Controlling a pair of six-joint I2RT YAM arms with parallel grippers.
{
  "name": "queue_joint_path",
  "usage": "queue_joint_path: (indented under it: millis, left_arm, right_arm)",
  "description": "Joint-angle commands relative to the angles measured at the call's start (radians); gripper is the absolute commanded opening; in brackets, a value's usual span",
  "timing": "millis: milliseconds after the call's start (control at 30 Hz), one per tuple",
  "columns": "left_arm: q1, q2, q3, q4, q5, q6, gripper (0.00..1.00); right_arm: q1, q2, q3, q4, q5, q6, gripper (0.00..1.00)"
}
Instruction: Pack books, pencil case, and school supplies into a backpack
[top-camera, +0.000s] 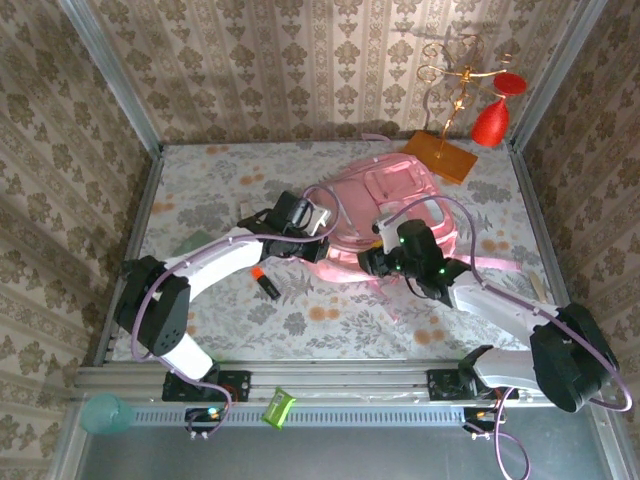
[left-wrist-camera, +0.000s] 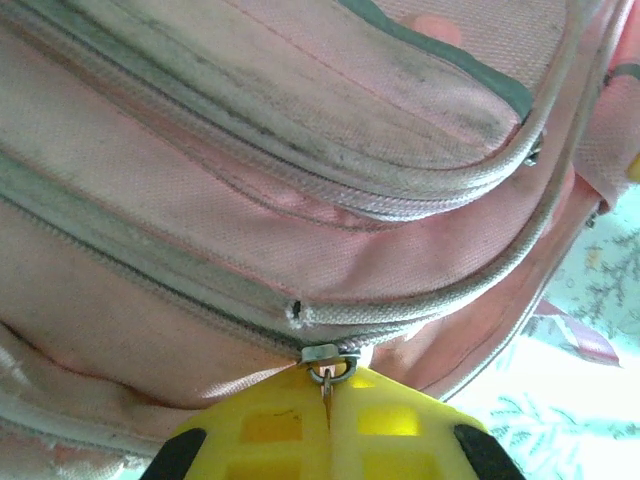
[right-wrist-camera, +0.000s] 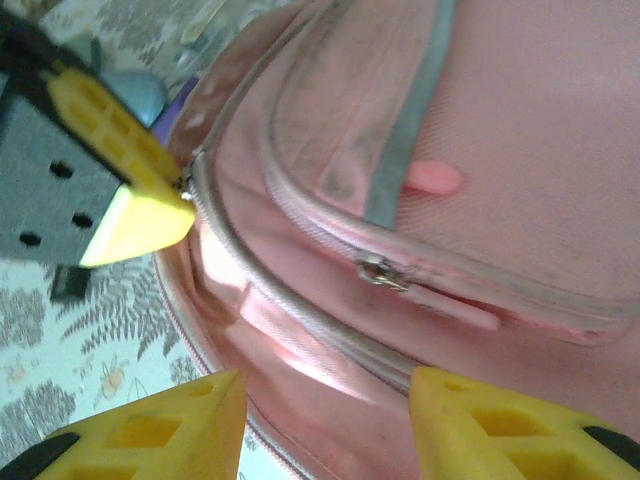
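Observation:
The pink backpack (top-camera: 395, 205) lies flat in the middle of the table. My left gripper (top-camera: 318, 240) is at its left edge. In the left wrist view its yellow fingers are shut (left-wrist-camera: 330, 388) on the metal zipper pull (left-wrist-camera: 328, 372) of a long zip. My right gripper (top-camera: 372, 262) is at the backpack's near edge. Its jaws (right-wrist-camera: 325, 405) stand open on either side of the pink side fabric (right-wrist-camera: 320, 340), gripping nothing. A short black-and-orange pen (top-camera: 265, 282) lies on the table near my left arm. The books and the pencil case are out of view.
An orange flat stand base (top-camera: 440, 157) with a gold wire stand and red pieces (top-camera: 490, 120) stands at the back right. A second zipper slider (right-wrist-camera: 380, 272) sits on the front pocket. A pale blue thing (right-wrist-camera: 140, 95) lies beyond my left gripper's fingers (right-wrist-camera: 130, 215). Patterned walls enclose the table.

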Motion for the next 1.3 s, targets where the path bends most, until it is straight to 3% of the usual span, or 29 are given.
queue_joint_path:
  millis: [0,667,1067,1267]
  left_arm:
    - [0.003,-0.045,0.031,-0.027,0.094,0.051,0.00]
    - [0.001,-0.065,0.047,-0.060,0.122,0.070,0.00]
    - [0.001,-0.084,0.054,-0.117,0.082,0.072,0.00]
    - [0.001,-0.098,0.083,-0.204,-0.058,0.113,0.00]
  right_arm:
    - [0.039,0.012,0.028,0.017,0.021,-0.168,0.48]
    - [0.152,0.250,0.141,0.073,0.240,-0.353,0.40]
    - [0.152,0.178,0.064,0.163,0.404,-0.398,0.01]
    - [0.151,0.102,0.048,0.075,0.512,-0.357,0.00]
